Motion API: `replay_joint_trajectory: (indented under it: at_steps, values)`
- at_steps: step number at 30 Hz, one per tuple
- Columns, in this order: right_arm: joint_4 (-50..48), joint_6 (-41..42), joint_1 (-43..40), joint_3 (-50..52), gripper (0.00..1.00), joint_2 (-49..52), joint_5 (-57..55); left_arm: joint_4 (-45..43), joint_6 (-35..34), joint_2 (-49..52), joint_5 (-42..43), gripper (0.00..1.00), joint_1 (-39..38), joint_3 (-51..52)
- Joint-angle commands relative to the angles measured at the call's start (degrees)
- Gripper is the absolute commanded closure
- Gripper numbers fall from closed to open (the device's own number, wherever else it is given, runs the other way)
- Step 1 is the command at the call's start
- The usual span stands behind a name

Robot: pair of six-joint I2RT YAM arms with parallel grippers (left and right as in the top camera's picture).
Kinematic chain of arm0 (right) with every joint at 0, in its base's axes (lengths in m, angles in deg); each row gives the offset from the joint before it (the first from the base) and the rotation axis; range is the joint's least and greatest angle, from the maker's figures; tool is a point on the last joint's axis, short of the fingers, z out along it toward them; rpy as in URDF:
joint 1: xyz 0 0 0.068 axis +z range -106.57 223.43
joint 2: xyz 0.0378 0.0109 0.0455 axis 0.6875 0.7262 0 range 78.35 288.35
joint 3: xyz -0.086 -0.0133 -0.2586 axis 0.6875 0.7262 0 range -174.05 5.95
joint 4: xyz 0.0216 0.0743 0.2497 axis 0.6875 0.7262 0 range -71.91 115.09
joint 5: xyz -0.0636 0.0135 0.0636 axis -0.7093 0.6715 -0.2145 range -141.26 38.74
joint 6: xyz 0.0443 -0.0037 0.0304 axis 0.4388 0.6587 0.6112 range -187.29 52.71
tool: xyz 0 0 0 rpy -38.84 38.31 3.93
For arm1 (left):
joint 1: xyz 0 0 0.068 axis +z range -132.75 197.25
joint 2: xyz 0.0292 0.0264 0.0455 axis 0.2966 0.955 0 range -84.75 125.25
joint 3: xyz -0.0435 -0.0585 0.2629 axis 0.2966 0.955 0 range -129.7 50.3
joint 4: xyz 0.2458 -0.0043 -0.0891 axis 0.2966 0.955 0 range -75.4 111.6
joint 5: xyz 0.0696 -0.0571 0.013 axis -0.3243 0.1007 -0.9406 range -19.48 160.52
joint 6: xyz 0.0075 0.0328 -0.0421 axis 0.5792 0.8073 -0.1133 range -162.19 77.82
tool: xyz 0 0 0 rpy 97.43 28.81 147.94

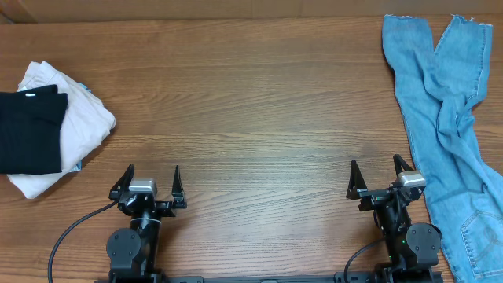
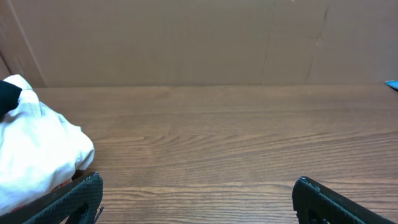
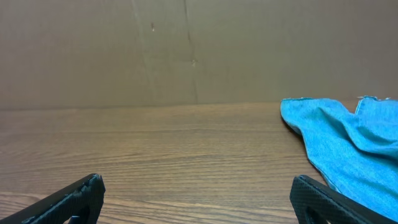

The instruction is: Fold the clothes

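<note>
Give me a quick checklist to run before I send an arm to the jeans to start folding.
1. Left end effector open and empty: ok.
2. Right end effector open and empty: ok.
3. Jeans lying flat: not ok; the legs are rumpled and overlap partway down.
4. Whole jeans in view: not ok; the waist end runs out of the overhead frame at lower right.
5. Path from right end effector to jeans free of other items: ok.
6. Black garment and white garment apart from jeans: ok; piled at far left.
</note>
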Motion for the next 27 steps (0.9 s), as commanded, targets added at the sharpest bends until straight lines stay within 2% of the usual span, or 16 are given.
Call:
replay_joint_trajectory:
  at_steps: [1, 7, 13, 16, 19, 21, 24, 26, 27]
  values:
    - [-0.28, -0.15, 0.26, 0.59, 0.0, -0.61, 0.07, -0.04, -0.52, -0.61, -0.79, 0.0, -0.22, 0.28]
    - [-0.28, 0.22, 0.26, 0.59, 0.0, -0.61, 0.09, -0.04, -0.52, -0.61, -0.76, 0.0, -0.22, 0.28]
    - [0.04, 8.26, 0.26, 0.37, 0.0, -0.61, 0.02, -0.07, -0.57, -0.61, -0.72, 0.0, -0.22, 0.28]
    - [3.8, 10.86, 0.26, -2.03, 0.0, -0.61, -2.54, -0.02, -0.94, -0.61, -0.66, 0.0, -0.22, 0.28]
    - [12.17, 10.84, 0.24, -8.87, 0.0, -0.13, -7.56, -1.09, -9.25, -0.61, 1.14, 0.0, -0.2, -0.48]
    - [15.61, 10.84, 0.24, -13.05, 0.0, 1.07, -9.77, 1.33, -9.86, -0.59, 5.25, 0.0, -0.2, -2.71]
    - [20.2, 10.84, 0.24, -20.35, 0.0, 5.33, -11.21, 9.46, -10.01, -0.48, 6.1, 0.0, -0.2, -8.46]
    - [23.82, 10.91, 0.24, -25.31, 0.0, 9.57, -13.11, 14.82, -9.99, 0.26, 6.12, 0.0, -0.2, -13.29]
    - [28.11, 13.7, 0.24, -30.99, 0.0, 15.08, -15.04, 18.93, -9.97, 1.81, 6.12, 0.0, -0.2, -18.23]
